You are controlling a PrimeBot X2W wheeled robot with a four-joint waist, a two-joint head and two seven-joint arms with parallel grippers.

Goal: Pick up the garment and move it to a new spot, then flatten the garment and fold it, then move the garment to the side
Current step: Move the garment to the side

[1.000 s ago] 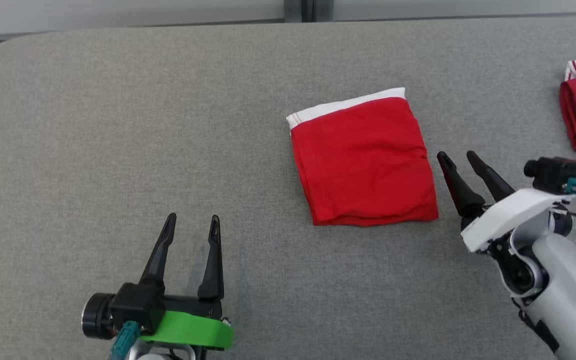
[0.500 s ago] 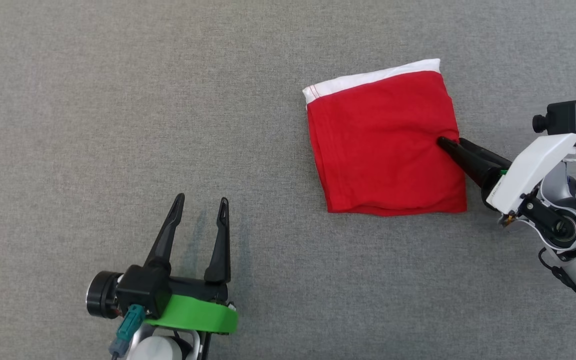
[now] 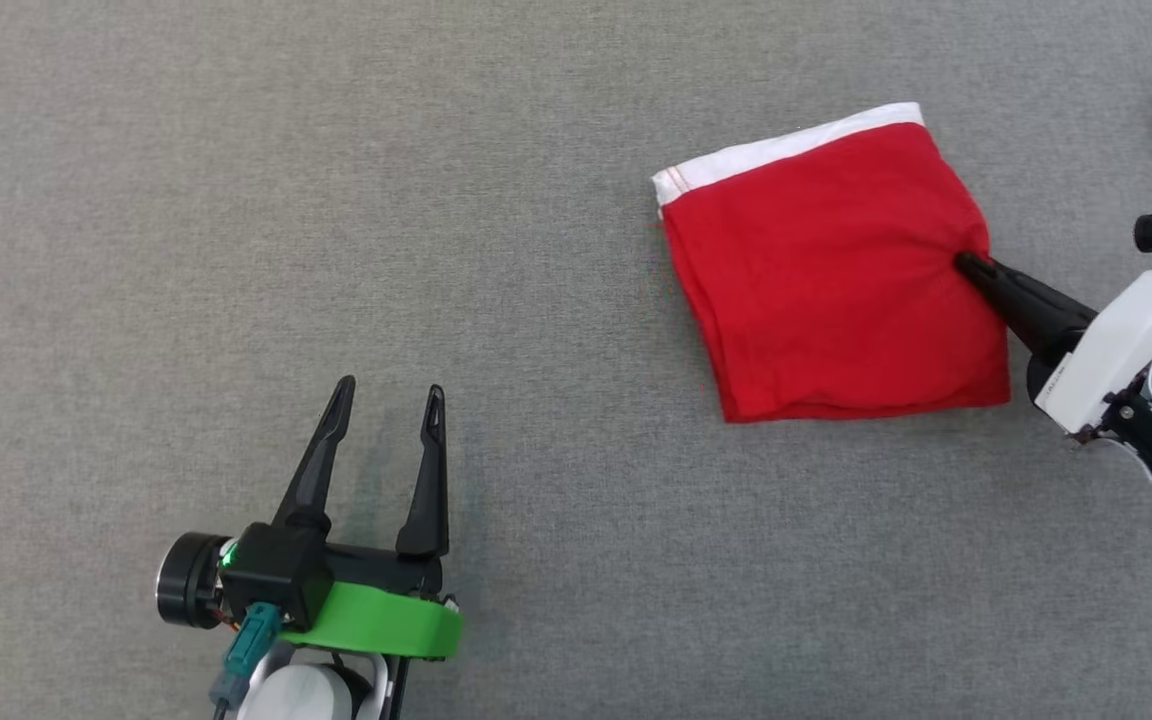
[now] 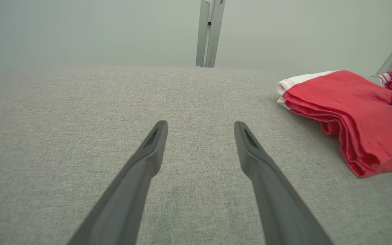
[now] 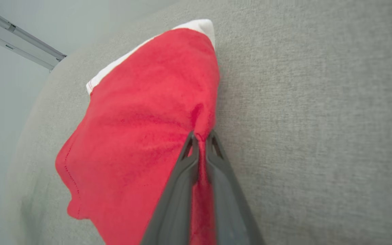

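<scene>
The folded red-and-white cloth garment (image 3: 836, 280) is laid far right on the grey fabric bench (image 3: 336, 200), its right edge clamped by the jaws of the right gripper (image 3: 963, 263) — those of the left gripper (image 3: 388, 395) are spread, empty. It is judged soft, light, limp — all layers should be pinched together.

The left gripper (image 4: 200, 126) hangs with fingers spread wide over the grey table (image 4: 63, 112); at right lies the folded red garment (image 4: 352, 105), white band along its far edge
</scene>
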